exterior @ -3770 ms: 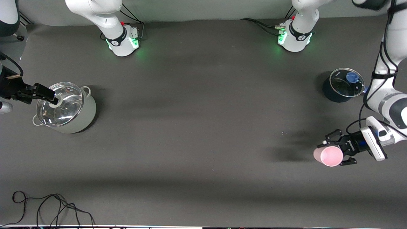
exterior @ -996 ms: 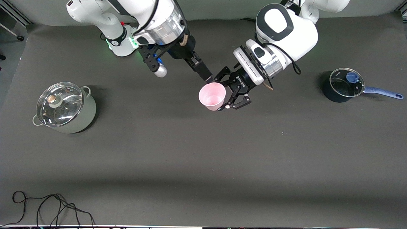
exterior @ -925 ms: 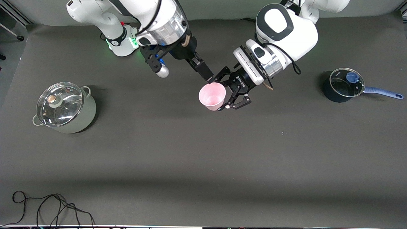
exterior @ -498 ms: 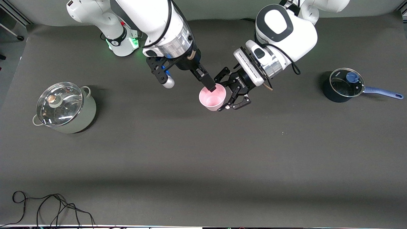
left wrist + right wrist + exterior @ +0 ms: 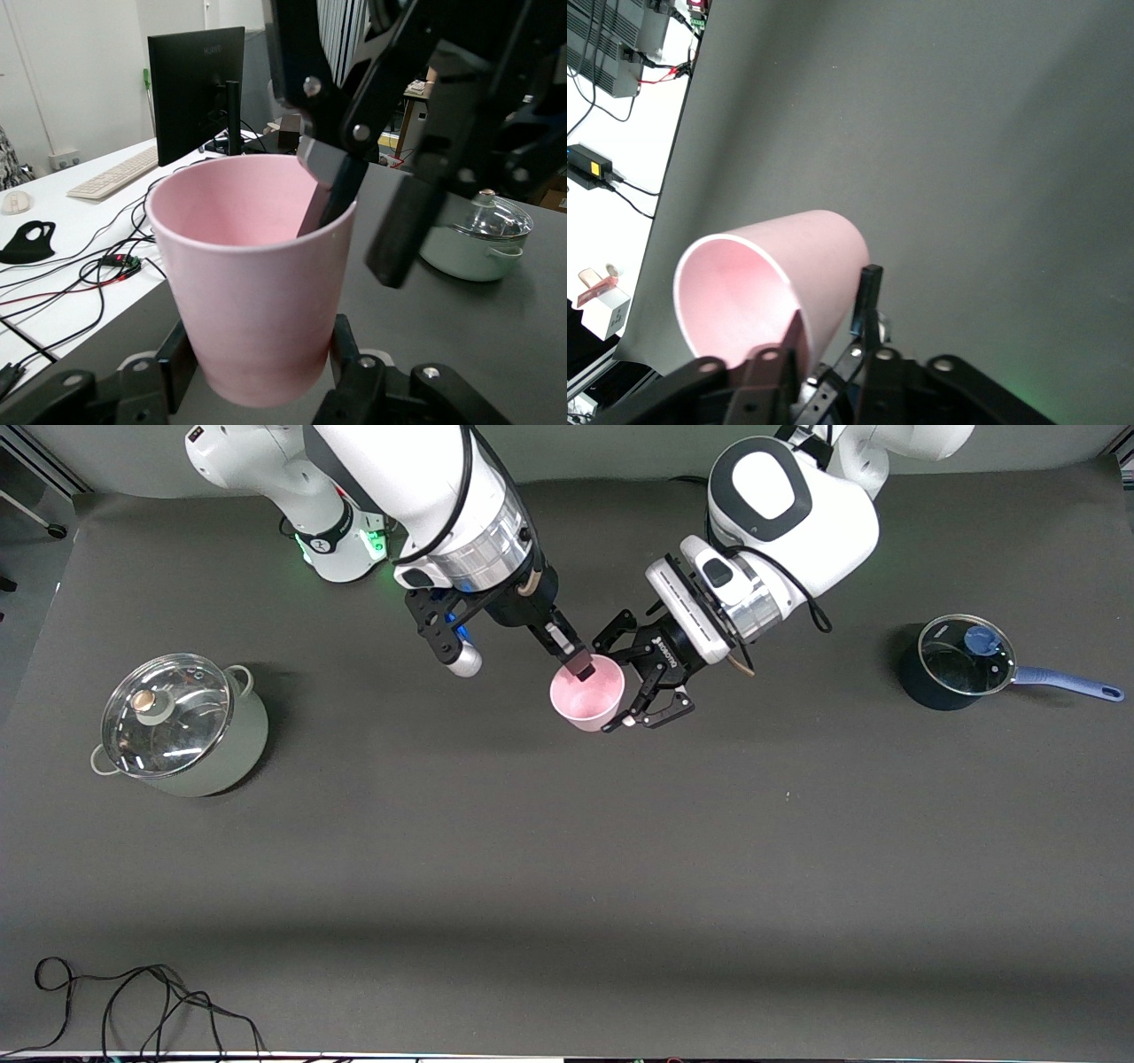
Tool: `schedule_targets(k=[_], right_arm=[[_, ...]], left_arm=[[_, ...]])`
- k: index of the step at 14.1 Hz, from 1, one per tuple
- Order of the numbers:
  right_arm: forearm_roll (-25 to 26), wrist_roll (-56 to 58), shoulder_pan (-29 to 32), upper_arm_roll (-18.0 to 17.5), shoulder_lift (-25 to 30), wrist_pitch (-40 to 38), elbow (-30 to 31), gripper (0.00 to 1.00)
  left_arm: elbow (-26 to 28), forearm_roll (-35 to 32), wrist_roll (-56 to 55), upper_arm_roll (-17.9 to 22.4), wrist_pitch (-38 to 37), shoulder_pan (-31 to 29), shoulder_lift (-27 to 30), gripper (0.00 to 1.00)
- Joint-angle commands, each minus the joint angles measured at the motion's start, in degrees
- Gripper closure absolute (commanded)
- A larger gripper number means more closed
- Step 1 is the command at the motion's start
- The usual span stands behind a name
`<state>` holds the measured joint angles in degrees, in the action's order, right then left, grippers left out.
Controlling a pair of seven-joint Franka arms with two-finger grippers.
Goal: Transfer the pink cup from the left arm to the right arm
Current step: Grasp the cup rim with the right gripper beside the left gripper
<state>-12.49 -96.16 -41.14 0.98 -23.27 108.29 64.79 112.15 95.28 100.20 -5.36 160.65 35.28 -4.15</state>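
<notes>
The pink cup point(image 5: 585, 700) is held in the air over the middle of the table, mouth up and tilted. My left gripper point(image 5: 625, 682), the black skeletal claw, is shut on the cup's lower body; its fingers point(image 5: 347, 350) press both sides of the cup point(image 5: 257, 292). My right gripper point(image 5: 576, 660) is open and straddles the cup's rim. One slim finger point(image 5: 323, 199) is inside the cup, the other point(image 5: 399, 235) is outside with a gap to the wall. The right wrist view shows the cup point(image 5: 806, 257) wall between these fingers point(image 5: 868, 292).
A pale green pot with a glass lid point(image 5: 177, 726) stands toward the right arm's end of the table. A dark blue saucepan with a lid point(image 5: 961, 660) stands toward the left arm's end. A black cable point(image 5: 133, 1001) lies at the near edge.
The left arm carried the cup from its end of the table to the middle. In the last second my right gripper moved in and put one finger inside the cup's rim.
</notes>
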Motion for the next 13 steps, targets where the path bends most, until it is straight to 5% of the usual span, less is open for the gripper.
schedule_targets(k=[1, 6, 10, 13], right_arm=[[-0.08, 2.99, 0.1, 0.17, -0.81, -1.15, -1.51, 1.0], [-0.08, 3.26, 0.19, 0.25, -0.72, -1.15, -1.43, 1.0], [-0.17, 6.59, 1.85, 0.34, -0.63, -1.33, -1.25, 1.0], [-0.43, 10.1, 3.96, 0.25, -0.72, -1.42, -0.99, 1.0]], left_arm=[[-0.27, 1.66, -0.27, 0.79, 1.33, 0.58, 0.19, 0.66], [-0.27, 1.66, -0.27, 0.79, 1.33, 0.41, 0.19, 0.63], [-0.71, 1.22, -5.35, 0.88, 1.5, 0.23, 0.19, 0.03], [-0.71, 1.14, -5.81, 0.96, 1.5, 0.05, 0.19, 0.01]])
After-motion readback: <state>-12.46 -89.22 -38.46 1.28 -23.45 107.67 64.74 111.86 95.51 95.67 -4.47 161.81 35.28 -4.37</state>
